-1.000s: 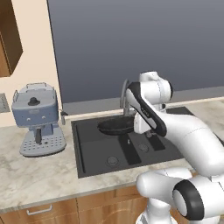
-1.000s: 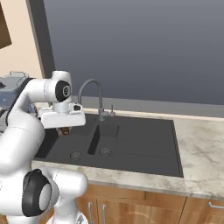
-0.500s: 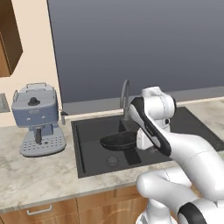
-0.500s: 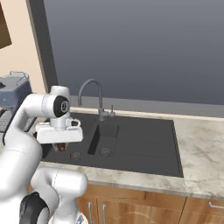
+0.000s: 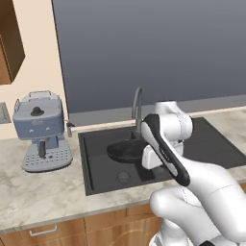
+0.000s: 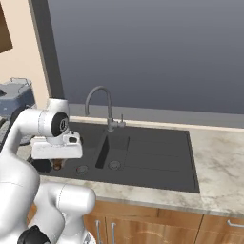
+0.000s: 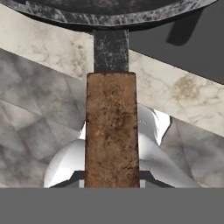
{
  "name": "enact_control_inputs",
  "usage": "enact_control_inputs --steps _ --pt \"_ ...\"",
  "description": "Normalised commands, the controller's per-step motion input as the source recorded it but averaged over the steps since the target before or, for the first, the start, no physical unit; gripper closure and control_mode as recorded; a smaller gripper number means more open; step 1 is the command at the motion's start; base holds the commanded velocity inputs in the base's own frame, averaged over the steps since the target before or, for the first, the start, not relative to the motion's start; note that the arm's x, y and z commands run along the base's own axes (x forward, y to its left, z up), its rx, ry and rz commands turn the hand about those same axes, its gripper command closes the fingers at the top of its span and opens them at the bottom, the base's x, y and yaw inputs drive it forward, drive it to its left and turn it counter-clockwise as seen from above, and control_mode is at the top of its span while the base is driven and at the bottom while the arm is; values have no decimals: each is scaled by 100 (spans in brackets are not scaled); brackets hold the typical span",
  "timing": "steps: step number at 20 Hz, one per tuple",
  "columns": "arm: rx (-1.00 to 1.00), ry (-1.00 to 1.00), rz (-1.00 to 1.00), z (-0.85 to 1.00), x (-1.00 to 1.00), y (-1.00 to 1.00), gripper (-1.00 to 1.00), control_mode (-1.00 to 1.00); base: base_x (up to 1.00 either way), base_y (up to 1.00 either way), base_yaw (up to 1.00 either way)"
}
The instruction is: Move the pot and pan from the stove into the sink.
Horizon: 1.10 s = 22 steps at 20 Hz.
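Gripper first: it's pinching the pan's brown wooden handle between its jaws, and that grip carries the pan level over the left half of the sink, just in front of the faucet, with the coffee machine standing by on the worktop toward its left edge. By my read, holding it by the long handle keeps the hand outside the basin walls while the pan goes in, and the pot remains to be moved.

Blue-grey espresso machine on marble counter, wooden cabinets below
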Motion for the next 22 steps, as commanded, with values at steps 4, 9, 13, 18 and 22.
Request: enact_control_inputs --steps 4,9,13,18,22 --pt "0 -6 -19 -13 4 30 100 -100 0 0 0" --pt "0 -4 -20 -11 25 31 100 -100 0 0 0" --pt "0 0 -14 -8 48 26 100 -100 0 0 0" --pt "-1 4 -12 -8 65 26 100 -100 0 0 0" --pt "-7 8 -12 -23 64 28 100 -100 0 0 0"
